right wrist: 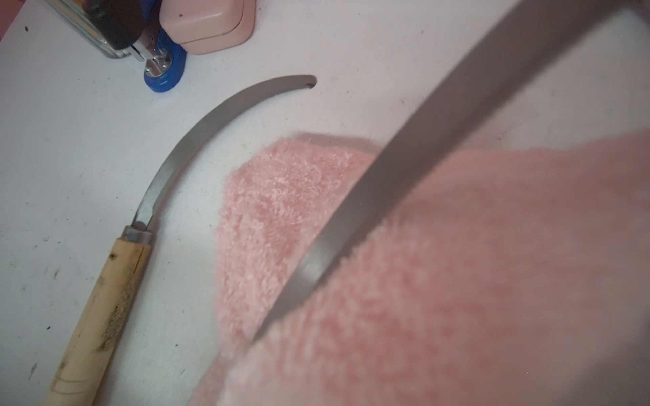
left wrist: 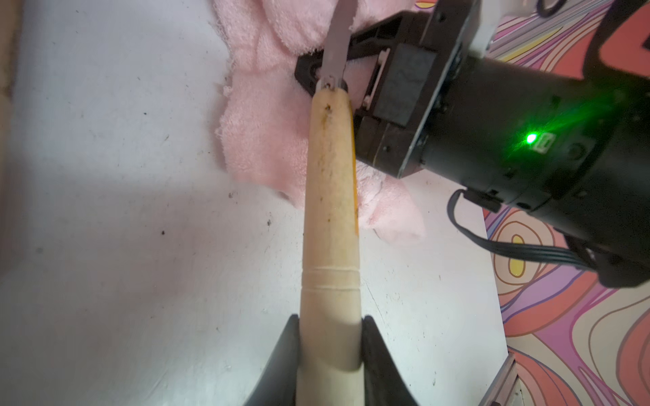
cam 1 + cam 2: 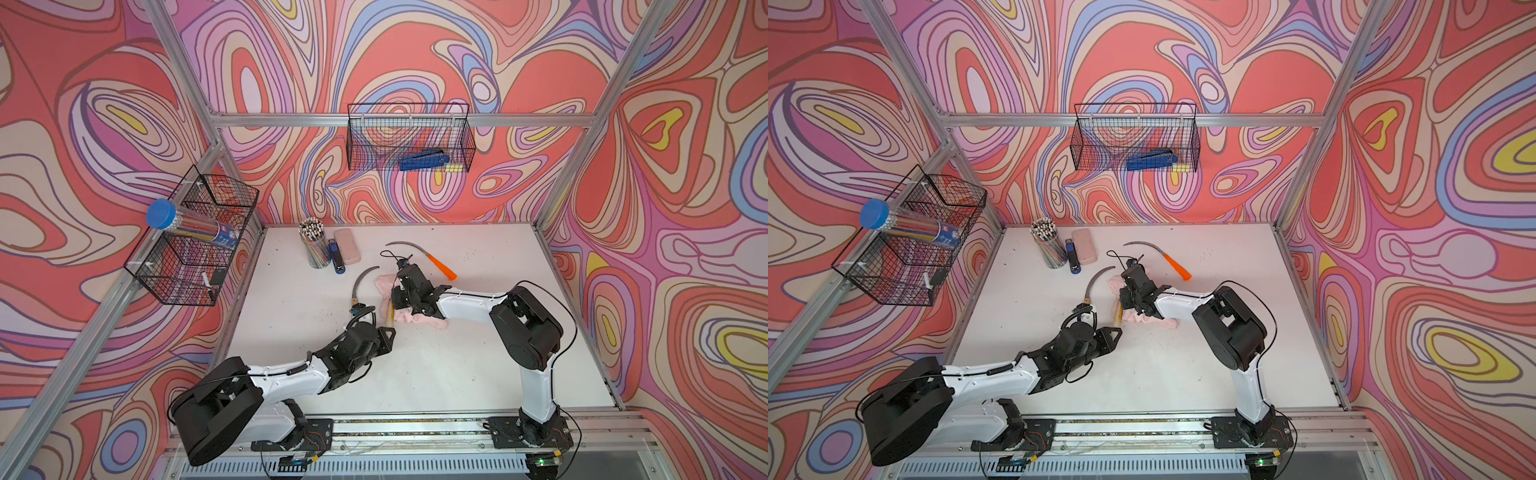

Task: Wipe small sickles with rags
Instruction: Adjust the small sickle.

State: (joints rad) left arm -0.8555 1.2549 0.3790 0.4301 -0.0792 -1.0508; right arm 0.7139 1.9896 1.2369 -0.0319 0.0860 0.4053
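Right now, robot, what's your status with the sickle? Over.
Left gripper shut on held sickle, by its wooden handle. Right gripper shut on pink rag, rag against that blade. Spare wooden sickle close beside rag, not touching.

The first sickle [image 2: 330,218] is held across the left end of the rag [image 3: 428,321], with its handle sticking out in front of the rag. The second sickle [image 1: 105,302] is lying just left of the rag. The third sickle [image 3: 441,266] is lying behind the rag to the right. The pencil cup [image 3: 318,253], stapler [image 3: 337,259] and case [image 3: 347,247] are sitting side by side behind the rag to the left.

Pencil cup [image 3: 318,249], blue stapler [image 3: 337,258] and pink case [image 3: 347,246] sit side by side.
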